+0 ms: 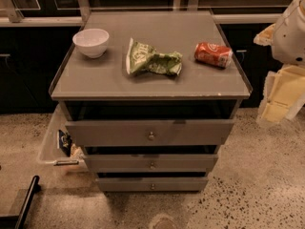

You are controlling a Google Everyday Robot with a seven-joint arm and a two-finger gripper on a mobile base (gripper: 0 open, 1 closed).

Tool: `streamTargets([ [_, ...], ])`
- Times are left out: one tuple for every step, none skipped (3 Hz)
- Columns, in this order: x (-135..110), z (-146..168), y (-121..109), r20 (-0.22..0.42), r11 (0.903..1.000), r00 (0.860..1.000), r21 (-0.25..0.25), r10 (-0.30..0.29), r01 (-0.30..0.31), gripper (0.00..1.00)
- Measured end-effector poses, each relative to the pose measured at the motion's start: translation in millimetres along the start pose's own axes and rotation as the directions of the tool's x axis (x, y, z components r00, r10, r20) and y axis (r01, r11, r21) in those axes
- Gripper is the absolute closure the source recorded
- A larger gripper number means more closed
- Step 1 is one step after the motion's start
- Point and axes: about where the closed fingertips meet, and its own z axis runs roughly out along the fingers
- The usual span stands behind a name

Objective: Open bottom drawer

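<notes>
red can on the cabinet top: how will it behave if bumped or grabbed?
The red can lies on its side, so a nudge would probably roll it across the flat cabinet top. It looks slightly dented: likely thin-walled, light, easy to crush. The end effector is at the right edge of view, apart from it.

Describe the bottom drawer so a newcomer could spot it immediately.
Find the grey cabinet carrying a white bowl, green bag and red can. Of its three stacked fronts, the bottom drawer is the lowest, nearest the floor. It is the narrowest, slimmest front, with a tiny round knob at centre, far from the gripper at the right edge.
</notes>
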Motion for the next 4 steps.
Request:
streamTargets([
  [0.2, 0.4, -0.4, 0.003, 1.0000, 1.000, 0.001, 0.002, -0.002, 0.00],
  [14.8, 36.2, 9.9, 0.022, 0.9971, 0.999, -0.068, 0.035, -0.033, 0.00],
  [29.6, 90.0, 32.9, 0.038, 0.9887, 0.998, -0.143, 0.049, -0.043, 0.00],
  [42.4, 144.4, 62.9, 0.028, 0.9811, 1.000, -0.193, 0.015, -0.010, 0.00],
])
